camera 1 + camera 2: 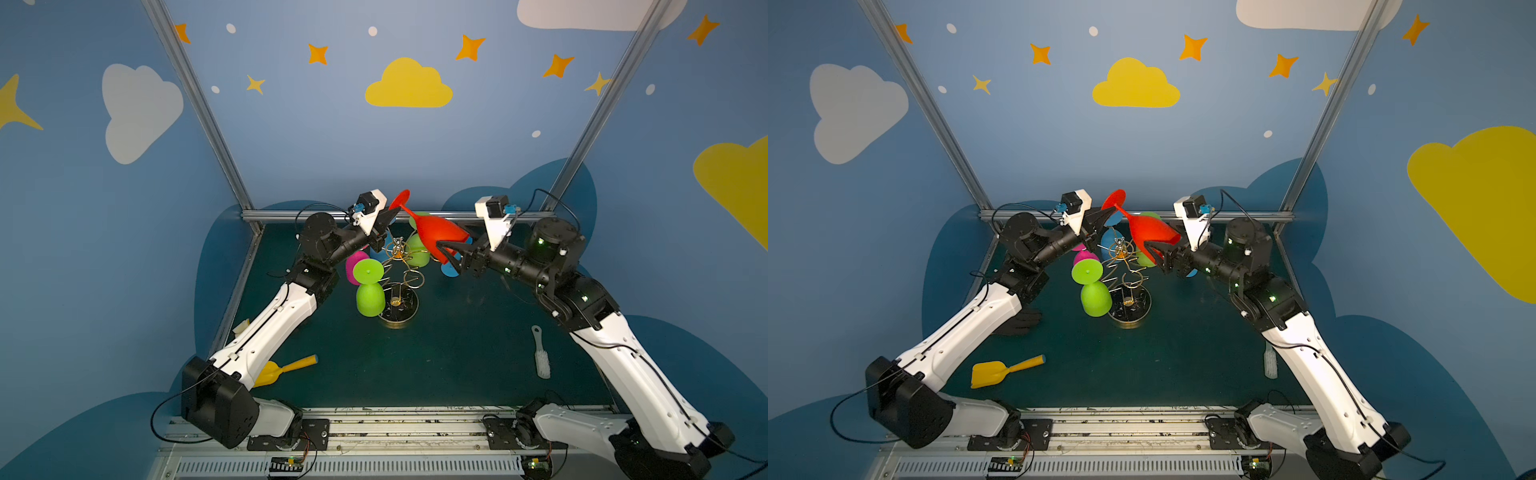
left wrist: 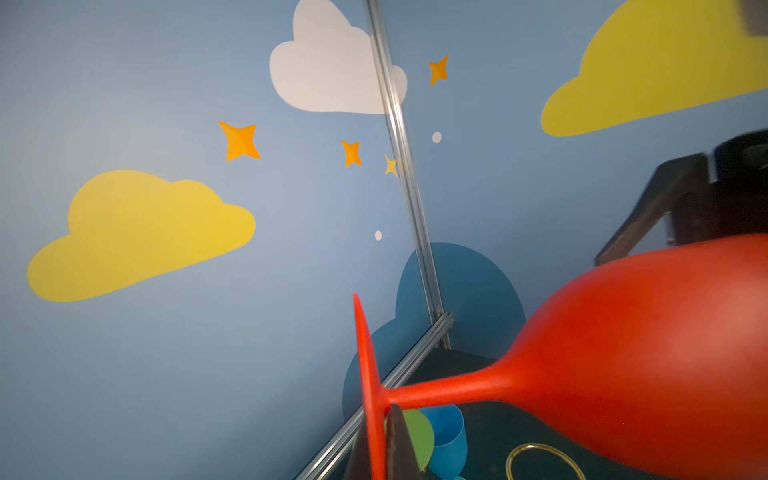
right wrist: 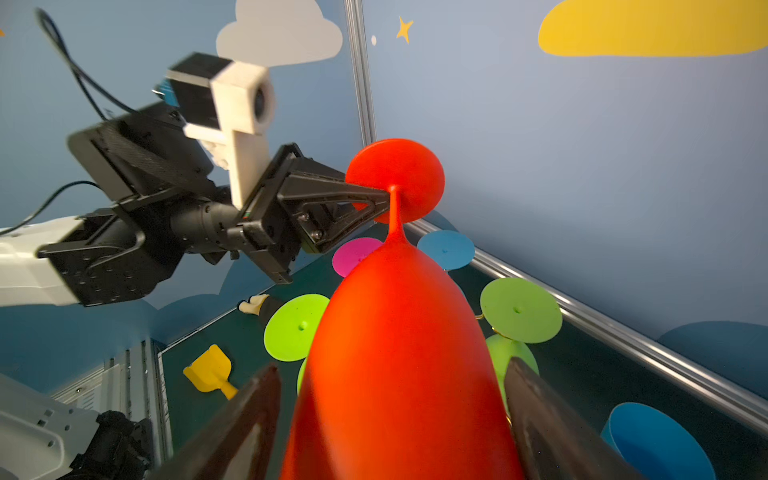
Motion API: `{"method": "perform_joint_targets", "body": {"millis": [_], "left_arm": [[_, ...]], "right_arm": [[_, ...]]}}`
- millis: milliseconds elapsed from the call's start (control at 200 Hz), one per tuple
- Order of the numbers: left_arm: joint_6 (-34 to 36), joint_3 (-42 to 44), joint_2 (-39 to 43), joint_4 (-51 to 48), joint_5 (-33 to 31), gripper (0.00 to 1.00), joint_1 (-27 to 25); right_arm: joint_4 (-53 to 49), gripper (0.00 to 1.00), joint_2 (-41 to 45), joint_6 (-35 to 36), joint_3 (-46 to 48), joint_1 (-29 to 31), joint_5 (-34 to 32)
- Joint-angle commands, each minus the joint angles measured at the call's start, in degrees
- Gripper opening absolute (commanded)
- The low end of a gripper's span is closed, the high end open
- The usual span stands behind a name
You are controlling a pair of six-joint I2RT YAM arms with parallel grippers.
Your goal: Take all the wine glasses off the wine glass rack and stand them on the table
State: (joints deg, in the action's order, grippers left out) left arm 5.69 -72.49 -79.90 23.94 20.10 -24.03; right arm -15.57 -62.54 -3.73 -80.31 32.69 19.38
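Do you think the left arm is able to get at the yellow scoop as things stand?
Probably not yet: the left claw is shut on the stem of the red glass, so it has no free grip. The scoop lies uncovered on the table, close by that arm's base.

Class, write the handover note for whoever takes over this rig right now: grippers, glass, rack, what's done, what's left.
Left gripper: shut on the stem of the red wine glass, by its foot.
Right gripper: jaws open either side of the bowl.
Glass: tilted in the air above the wine glass rack.
Done: glass lifted off the rack.
Left: probably draw the right gripper back and set the glass on the table.
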Motion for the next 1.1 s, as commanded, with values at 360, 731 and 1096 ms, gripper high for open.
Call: {"method": "perform_joint_targets", "body": {"millis": [360,731,1096], "left_arm": [[-17.87,5.2,2.7,9.28,2.9,0.03,3.99],[-19.31,6.95,3.35,10.93,5.95,0.03,4.14],[-20.0,7.1,2.29,11.3,6.57,0.03,4.13]], "right_arm": [[7.65,0.79,9.78,-2.85,8.71,-2.49,-4.75],[4.32,0.62,1.11,-5.39,2.11,-3.35,-1.34],[5.66,0.4,-5.31,-8.79,-2.2,-3.33,3.98]]}}
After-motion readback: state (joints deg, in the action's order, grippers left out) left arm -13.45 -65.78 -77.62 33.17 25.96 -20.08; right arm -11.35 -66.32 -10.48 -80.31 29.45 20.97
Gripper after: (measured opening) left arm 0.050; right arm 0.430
